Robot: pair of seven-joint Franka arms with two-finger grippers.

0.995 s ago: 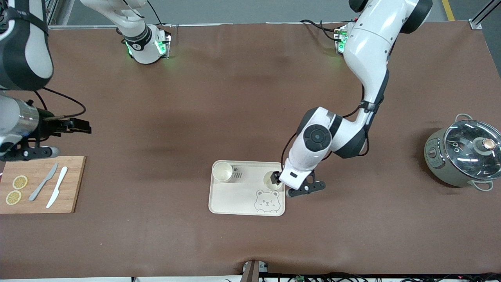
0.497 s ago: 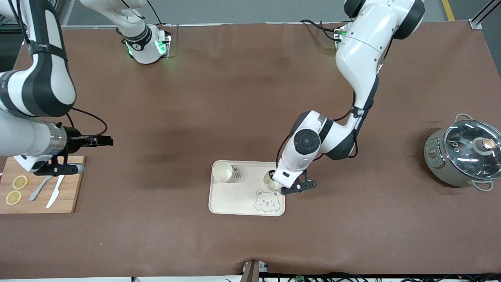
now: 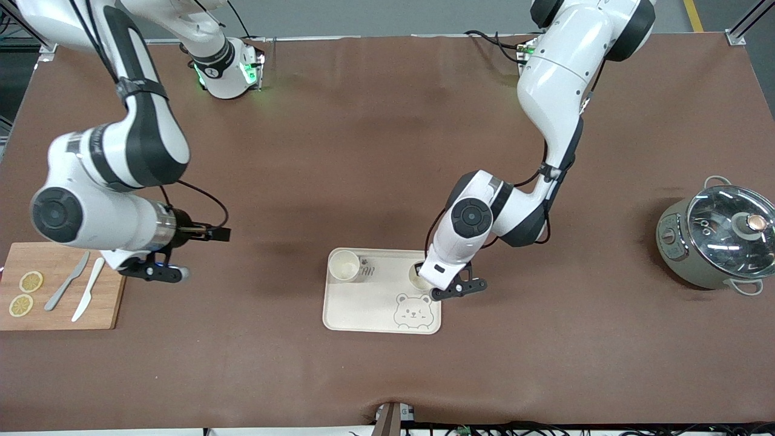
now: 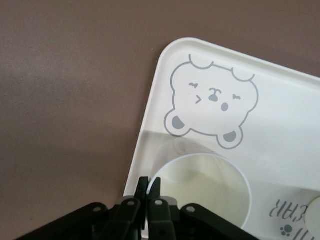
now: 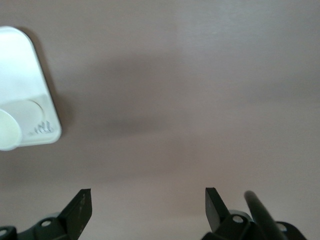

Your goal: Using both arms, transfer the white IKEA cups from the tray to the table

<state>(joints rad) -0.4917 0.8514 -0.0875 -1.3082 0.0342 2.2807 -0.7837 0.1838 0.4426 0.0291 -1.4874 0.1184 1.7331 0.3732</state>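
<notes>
One white cup (image 3: 344, 265) stands upright in the bear tray (image 3: 363, 309), at the corner toward the right arm's end. The second white cup (image 3: 416, 278) is in the tray's corner toward the left arm's end, just above the bear drawing. My left gripper (image 3: 422, 272) is shut on that cup's rim; the left wrist view shows the fingertips (image 4: 142, 184) pinching the wall of the cup (image 4: 200, 185). My right gripper (image 3: 221, 233) is open and empty over bare table between the cutting board and the tray. The right wrist view shows its gripper (image 5: 147, 192) open, with the tray's corner (image 5: 20, 65) and a cup (image 5: 6, 131) farther off.
A wooden cutting board (image 3: 60, 303) with lemon slices and two knives lies at the right arm's end. A grey pot with a glass lid (image 3: 717, 239) stands at the left arm's end. Brown table surface surrounds the tray.
My right arm has swung from over the cutting board toward the tray, gripper still open. My left gripper has shifted slightly along the tray, still at the cup.
</notes>
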